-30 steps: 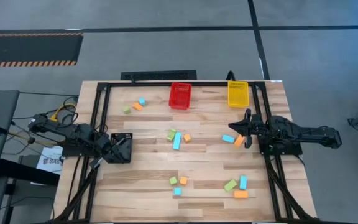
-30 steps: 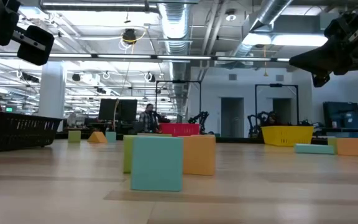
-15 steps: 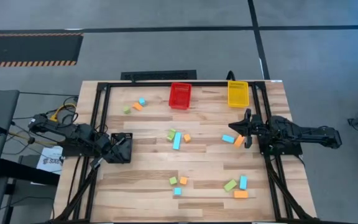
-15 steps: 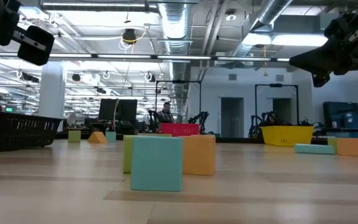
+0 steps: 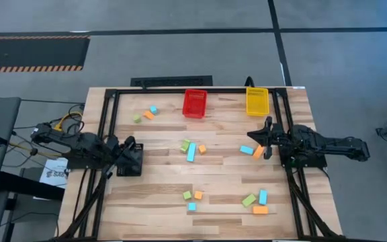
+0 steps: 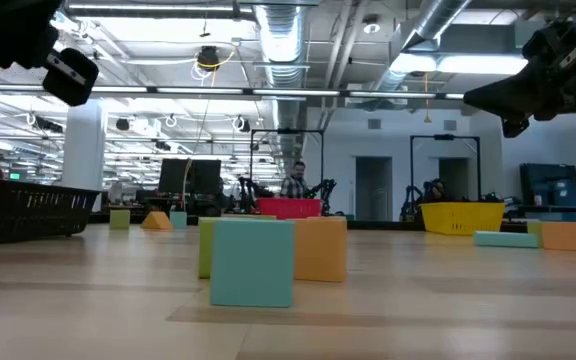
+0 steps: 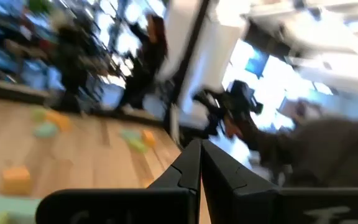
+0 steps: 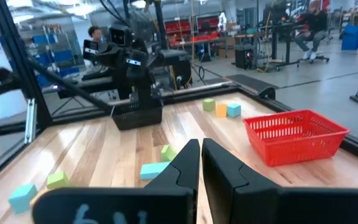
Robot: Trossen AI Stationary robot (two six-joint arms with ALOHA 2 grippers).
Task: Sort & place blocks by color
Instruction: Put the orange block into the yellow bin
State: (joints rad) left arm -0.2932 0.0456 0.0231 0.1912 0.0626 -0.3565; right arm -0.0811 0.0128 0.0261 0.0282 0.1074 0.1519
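Observation:
The blocks lie in small groups on the table: one at the far left (image 5: 148, 115), one in the middle (image 5: 191, 151), a light blue and orange pair (image 5: 252, 150) on the right, and two groups by the near edge (image 5: 192, 198) (image 5: 256, 201). My left gripper (image 5: 129, 142) (image 7: 201, 163) is shut and empty, raised over the far side of the black bin (image 5: 130, 163). My right gripper (image 5: 259, 137) (image 8: 201, 163) is slightly open and empty. It hangs in the air just beyond the blue and orange pair.
A red bin (image 5: 195, 103) and a yellow bin (image 5: 256, 101) stand at the far edge, and the black bin is on the left side. A black frame rail (image 5: 106, 128) borders the table. People move about in the room behind (image 6: 293, 185).
My left gripper has swung from over the black bin toward the far edge and a little to the right, turning as it went; its wrist view is blurred with motion. The blocks have stayed where they were.

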